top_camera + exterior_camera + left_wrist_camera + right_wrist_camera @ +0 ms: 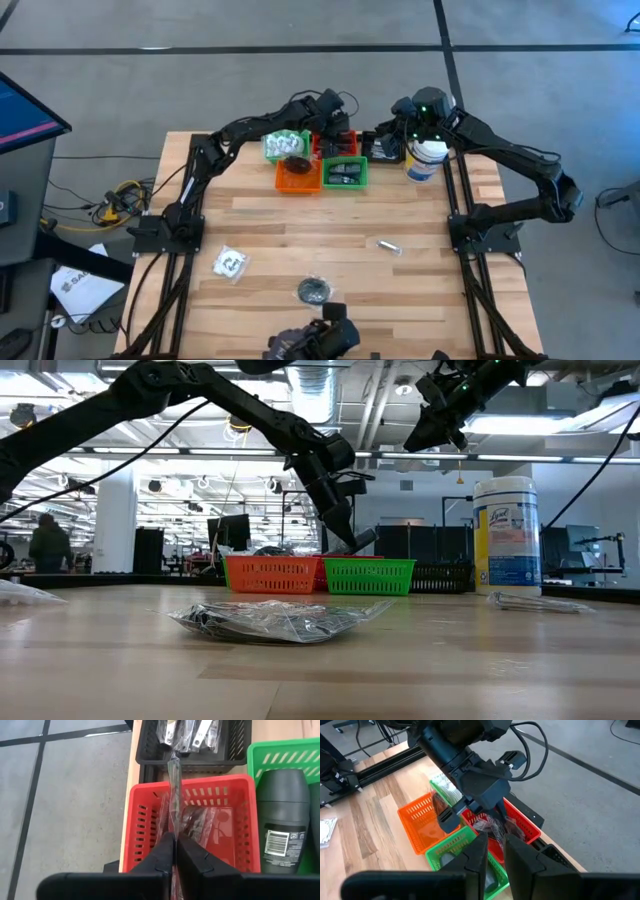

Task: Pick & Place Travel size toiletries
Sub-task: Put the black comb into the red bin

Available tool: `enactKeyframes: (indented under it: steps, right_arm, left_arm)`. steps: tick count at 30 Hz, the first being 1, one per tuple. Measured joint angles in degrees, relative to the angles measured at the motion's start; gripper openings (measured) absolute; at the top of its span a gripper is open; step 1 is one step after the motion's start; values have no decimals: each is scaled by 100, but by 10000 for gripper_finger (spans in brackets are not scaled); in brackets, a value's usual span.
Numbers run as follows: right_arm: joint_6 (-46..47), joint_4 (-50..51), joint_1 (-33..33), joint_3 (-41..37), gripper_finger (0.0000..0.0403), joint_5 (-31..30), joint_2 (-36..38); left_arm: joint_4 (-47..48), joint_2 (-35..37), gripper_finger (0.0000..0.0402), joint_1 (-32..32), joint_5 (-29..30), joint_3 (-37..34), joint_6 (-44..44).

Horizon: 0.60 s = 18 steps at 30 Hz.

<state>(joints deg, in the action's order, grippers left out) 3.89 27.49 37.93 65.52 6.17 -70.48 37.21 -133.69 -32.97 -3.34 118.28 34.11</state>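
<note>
My left gripper (pixel 174 840) is shut on a slim clear packet (pixel 174 795), one of the travel size toiletries, just above the red tray (pixel 150 800), which holds more clear packets. In the high view it is at the far middle of the table (pixel 335 135). My right gripper (pixel 494 846) hangs higher, to the right of the trays (pixel 392 132), with a narrow gap between its fingers and nothing in it. A white packet (pixel 230 263), a black round piece in plastic (pixel 313 291) and a silvery tube (pixel 388 245) lie flat on the near table. My left gripper pinches the clear packet's near end (pixel 174 832) between its two fingers. The fingers slant down and lie along the packet. The packet sticks out past the fingertips, edge-on, over the red tray; whether its far tip touches anything, I cannot tell.
Around the red tray stand a black tray (pixel 150 755) with silvery tubes, a green tray (pixel 260 755) with dark grey bottles (pixel 282 820), an orange tray (pixel 298 178) and a further green tray (pixel 283 145) with white packets. A tall white canister (pixel 425 160) stands right of them.
</note>
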Motion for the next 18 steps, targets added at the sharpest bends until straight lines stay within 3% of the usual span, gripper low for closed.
enactKeyframes:
  steps: [18]
  right_arm:
    - [54,-3,0,0,55,0,0]
  left_arm:
    - [-59,11,10,11,84,-527,9]
